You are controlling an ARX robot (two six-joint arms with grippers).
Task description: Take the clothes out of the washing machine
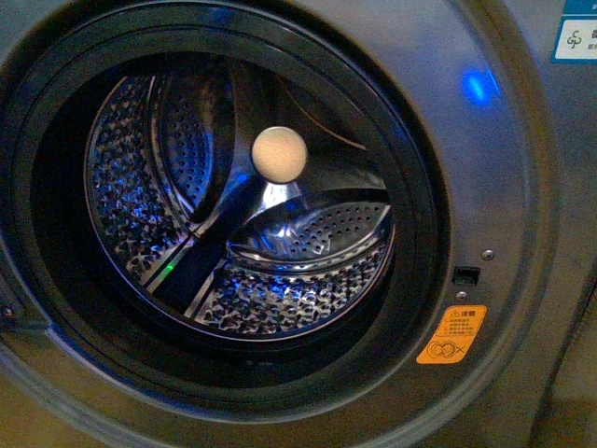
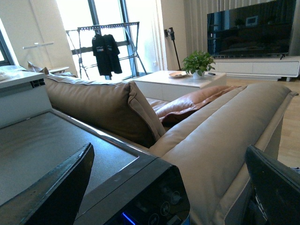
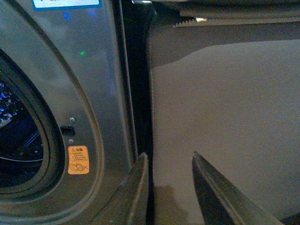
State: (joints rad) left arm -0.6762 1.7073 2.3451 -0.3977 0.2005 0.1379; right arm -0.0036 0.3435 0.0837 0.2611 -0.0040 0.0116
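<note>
The washing machine [image 1: 504,205] fills the front view, its round black-rimmed porthole [image 1: 424,233] uncovered so the perforated steel drum [image 1: 289,299] shows straight through. Inside, only bare metal, blue reflections and a pale round disc [image 1: 279,154] at the back wall can be seen; no dark cloth is visible there, so the clothes are either out of the drum or hidden low behind the rim, and the pictures do not settle which. By that, the step in hand looks like a check of the drum or the pull-away after emptying it. The next move calls for a look into the bottom of the drum before anything else.

The right pincer [image 3: 169,187] hangs just beside the machine's right edge, near the orange warning sticker [image 3: 78,160], jaws a narrow gap apart and empty. The left pincer [image 2: 168,187] points over the machine's flat top [image 2: 42,154], fingers wide apart, holding nothing.

Beyond lies a living room: a tan leather sofa [image 2: 220,136], a white coffee table [image 2: 176,82] with a potted plant [image 2: 198,63], a television [image 2: 253,28], and a drying rack [image 2: 108,42] carrying a dark shirt [image 2: 106,54] by the windows.
</note>
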